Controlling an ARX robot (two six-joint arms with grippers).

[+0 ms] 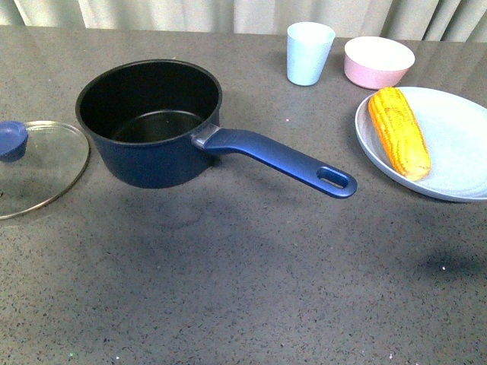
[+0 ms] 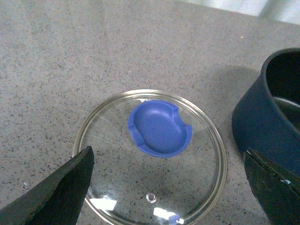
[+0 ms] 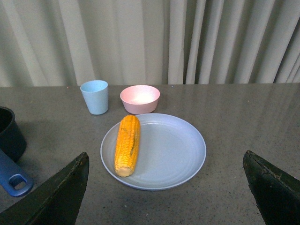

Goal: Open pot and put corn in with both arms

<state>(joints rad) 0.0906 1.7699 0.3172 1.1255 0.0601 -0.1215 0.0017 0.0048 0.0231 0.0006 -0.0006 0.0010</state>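
The corn (image 1: 399, 131) looks stiff, light and bumpy, so it should grip well. Taking it across its thick middle seems safest, since the round ear could roll on the pale blue plate (image 1: 456, 163). It is yellow-orange and tapered, with neat kernel rows, and lies on the plate's left side, far right on the surface (image 1: 243, 289). The pot (image 1: 148, 163) stands open at left, with the glass lid (image 1: 46, 163) beside it. The left hand (image 2: 167, 157) hangs wide and empty over the lid. The right hand (image 3: 165, 159) is also wide and empty, facing the corn.

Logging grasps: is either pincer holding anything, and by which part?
Nothing is held. The left pincer is open over the glass lid; the right pincer is open, facing the corn.
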